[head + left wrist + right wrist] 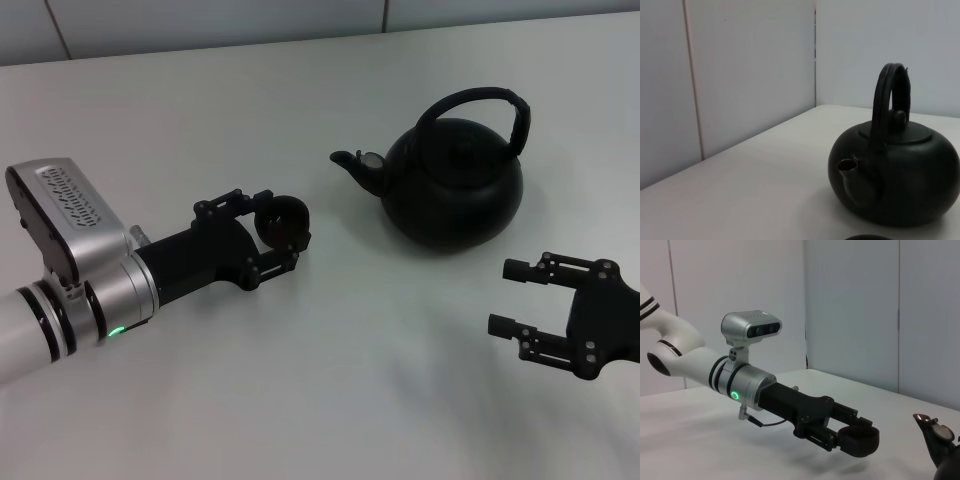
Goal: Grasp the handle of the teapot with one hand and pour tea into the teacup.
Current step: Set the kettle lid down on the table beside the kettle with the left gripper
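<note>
The matte-black teapot (455, 185) stands on the table right of centre, its spout (352, 163) pointing left and its arched handle (478, 103) upright. My left gripper (281, 228) is shut on the small black teacup (284, 220), left of the spout and apart from it. The right wrist view shows that teacup (858, 441) held a little above the table, with the spout (934, 429) at its edge. The left wrist view faces the teapot (895, 180) and handle (889, 100). My right gripper (500, 296) stands open in front of the teapot, holding nothing.
The pale table (330, 380) runs back to a light wall (200, 25). My left arm (70, 290) lies across the table's left side.
</note>
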You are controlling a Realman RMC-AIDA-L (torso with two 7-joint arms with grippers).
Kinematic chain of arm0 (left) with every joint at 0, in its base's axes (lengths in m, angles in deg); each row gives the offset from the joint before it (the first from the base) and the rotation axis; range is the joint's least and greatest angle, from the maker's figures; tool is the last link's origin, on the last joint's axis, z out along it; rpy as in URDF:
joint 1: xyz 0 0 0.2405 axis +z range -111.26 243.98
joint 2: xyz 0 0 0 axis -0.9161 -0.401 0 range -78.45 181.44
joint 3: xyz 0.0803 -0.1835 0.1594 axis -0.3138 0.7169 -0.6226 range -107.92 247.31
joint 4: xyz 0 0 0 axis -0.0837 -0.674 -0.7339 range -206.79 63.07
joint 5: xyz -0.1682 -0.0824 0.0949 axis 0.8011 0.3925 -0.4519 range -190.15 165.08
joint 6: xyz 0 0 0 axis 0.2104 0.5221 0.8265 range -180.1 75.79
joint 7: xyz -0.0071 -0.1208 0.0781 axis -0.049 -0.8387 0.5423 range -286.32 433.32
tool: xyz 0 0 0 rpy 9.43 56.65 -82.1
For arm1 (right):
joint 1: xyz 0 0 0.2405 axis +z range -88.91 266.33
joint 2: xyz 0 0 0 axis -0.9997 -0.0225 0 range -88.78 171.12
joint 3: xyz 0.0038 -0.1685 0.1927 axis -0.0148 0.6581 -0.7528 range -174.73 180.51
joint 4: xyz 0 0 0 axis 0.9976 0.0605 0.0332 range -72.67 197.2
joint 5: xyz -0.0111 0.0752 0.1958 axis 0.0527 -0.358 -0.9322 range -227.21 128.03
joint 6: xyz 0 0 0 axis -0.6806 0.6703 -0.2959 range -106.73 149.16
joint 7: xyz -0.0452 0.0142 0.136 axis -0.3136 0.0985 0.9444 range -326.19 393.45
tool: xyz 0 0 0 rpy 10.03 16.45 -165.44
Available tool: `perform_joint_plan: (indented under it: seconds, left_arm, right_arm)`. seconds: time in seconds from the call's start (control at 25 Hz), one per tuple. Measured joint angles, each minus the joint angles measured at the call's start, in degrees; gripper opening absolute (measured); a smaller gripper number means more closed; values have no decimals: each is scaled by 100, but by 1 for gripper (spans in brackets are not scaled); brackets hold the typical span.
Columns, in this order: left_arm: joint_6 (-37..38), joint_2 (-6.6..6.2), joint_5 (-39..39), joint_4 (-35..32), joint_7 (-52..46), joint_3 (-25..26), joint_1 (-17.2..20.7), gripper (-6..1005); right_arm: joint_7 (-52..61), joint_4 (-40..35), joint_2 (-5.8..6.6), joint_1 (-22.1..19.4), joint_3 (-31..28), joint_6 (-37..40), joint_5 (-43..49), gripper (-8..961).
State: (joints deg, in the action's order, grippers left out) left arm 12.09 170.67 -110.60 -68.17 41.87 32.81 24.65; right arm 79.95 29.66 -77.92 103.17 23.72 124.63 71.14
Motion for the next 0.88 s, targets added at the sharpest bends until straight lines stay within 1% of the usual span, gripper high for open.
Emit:
perform_joint_plan:
  seconds: [0.2,0.28,0.44,0.88]
  left_arm:
    - [-243,0,-1,97,167,34,13,688]
    - [-438,0,-3,293,504,223,0,688]
    - [-508,0,-13,378,641,366,3,688]
    - [-635,0,-20,387,666,376,-12,689]
  right_arm:
    - [0,0,8,-7,0,9,-4,626]
    - [0,0,8,-6,0,11,-5,626]
    - [0,0,9,5,0,12,-6,626]
    - [0,0,18,41,0,-6,-6,627]
